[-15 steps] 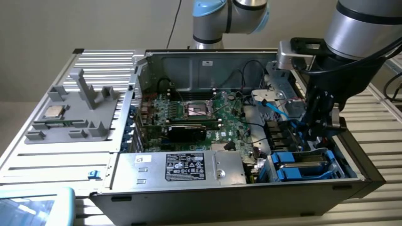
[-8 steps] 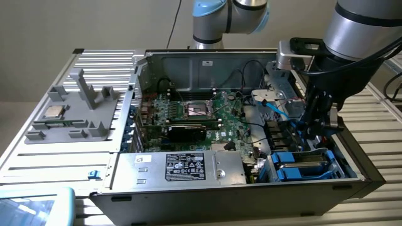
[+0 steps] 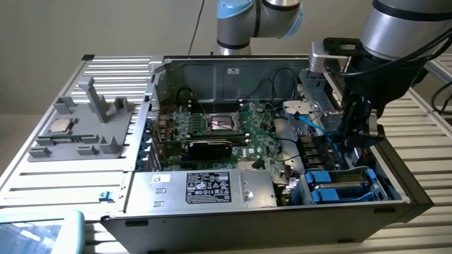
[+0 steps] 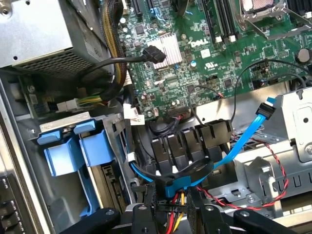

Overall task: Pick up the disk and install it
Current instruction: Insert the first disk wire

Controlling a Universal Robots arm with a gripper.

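The bench (image 3: pixel 424 159) carried the open computer case (image 3: pixel 399 182), and I hung over its end at the exterior view's right. The power-supply box (image 3: pixel 205 188) filled the near side of the case and the motherboard (image 3: pixel 226 132) lay behind it.

The disk (image 3: pixel 339 185) was not in my claw (image 3: pixel 355 140). It sat low in the drive bay at the case's near corner, just beside the power-supply box, on the exterior view's right. Its blue carrier (image 4: pixel 73 151) framed a strip of grey metal.

What mattered was this: the disk lay down and toward the camera from my claw in the exterior view. It was near, but apart, with the drive bay's grey metal side wall between us. Its long axis seemed to run from the tab end back toward the case wall. I would not swear to that, since so little of it showed.

My claw sat closest to the blue data cable (image 4: pixel 243 141) and the yellow and red power wires (image 4: pixel 176 214), which crossed right in front of it in the wrist view. My claw was part shut, but I could not tell whether it was pinching that cable bundle. Dark parts and plugs overlapped there.

The disk's label and most of its body were hidden inside the bay. Two blue tabs showed in the wrist view, and I could not make out whether they belonged to one carrier or two. The disk's connector end was out of sight.
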